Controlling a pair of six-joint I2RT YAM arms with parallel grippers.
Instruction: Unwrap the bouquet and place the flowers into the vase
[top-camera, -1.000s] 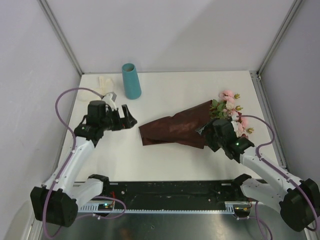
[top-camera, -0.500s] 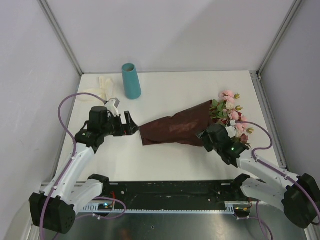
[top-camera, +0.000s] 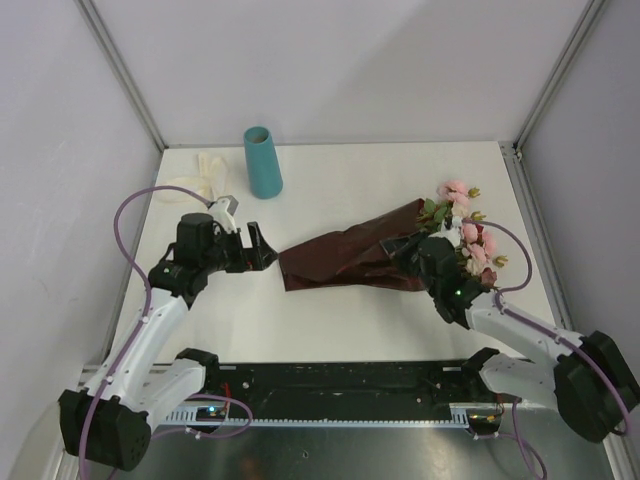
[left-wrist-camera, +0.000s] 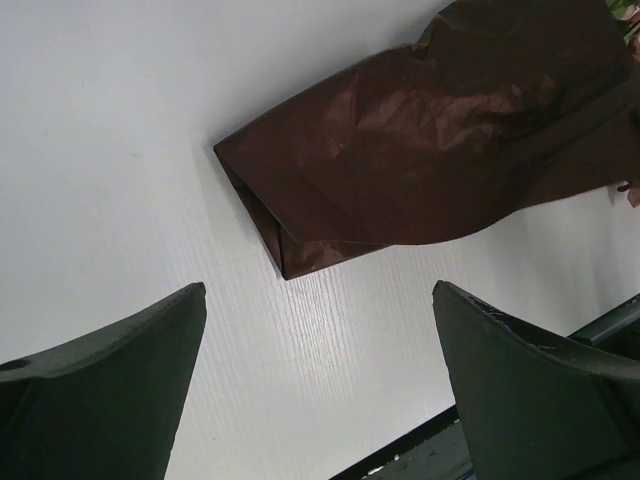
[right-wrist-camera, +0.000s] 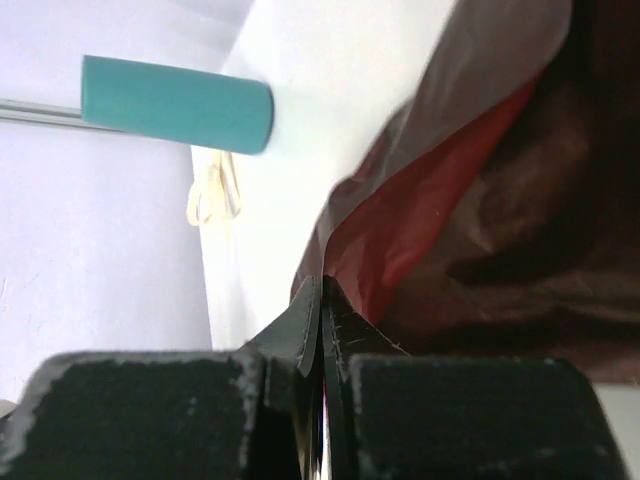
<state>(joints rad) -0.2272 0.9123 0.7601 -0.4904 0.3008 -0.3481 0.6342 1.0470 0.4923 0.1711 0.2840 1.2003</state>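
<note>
Bouquet (top-camera: 345, 258): dark red crinkled wrapping, lying mid-table, pink flowers (top-camera: 462, 215) at its right end.
My right claw (right-wrist-camera: 322, 300): clenched on the wrapping's edge.
My left claw (top-camera: 258, 247): spread wide, near the narrow end.
Vase (top-camera: 263, 162): teal, upright, back left, well apart.

I see a white bench (top-camera: 360, 185): the bouquet (top-camera: 345, 258) lies on its side mid-bench, the vase (top-camera: 263, 162) stands upright at the far edge, a ribbon (top-camera: 207, 168) beside it.

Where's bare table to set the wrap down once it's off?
Back middle, between vase and flowers, behind the wrap; also the front strip before the wrap. Crowded: back-left by vase and ribbon, right side around the flowers.
</note>
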